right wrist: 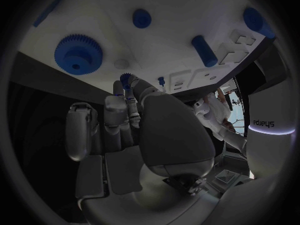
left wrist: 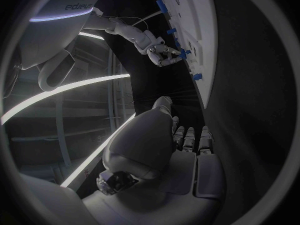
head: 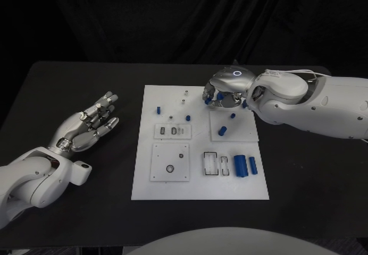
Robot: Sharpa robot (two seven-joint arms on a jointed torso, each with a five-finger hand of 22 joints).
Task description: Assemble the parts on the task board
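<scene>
- Small blue part [right wrist: 127,78]: pinched at the fingertips of the right hand [head: 224,85], low over the far right corner of the task board [head: 199,188]. Toothed edge just made out in the right wrist view.
- Probably light, stiff moulded plastic, smooth enough to slip between metal fingertips. Not fragile, but easy to flick away or tip.
- Best held across the rim from opposite sides, leaving the underside free to meet its seat.
- Short and round, so hardly any long axis. Cannot tell for sure which way its flat faces point, tucked as it is among the fingers.
- Right hand's other fingers curled in close round the pinch, palm turned down toward the board.
- Large blue gear [right wrist: 78,54]: flat on the board near that hand, bore facing up out of the board. Likely the same plastic, best taken by the rim.
- Blue peg [head: 222,130]: near the board's middle right, apparently standing upright.
- Two blue bars [head: 240,164]: lying flat side by side at the near right, long axes running from the near edge toward the far edge.
- Left hand [head: 90,125]: on the black table left of the board, well apart from the parts, fingers spread, holding nothing.
</scene>
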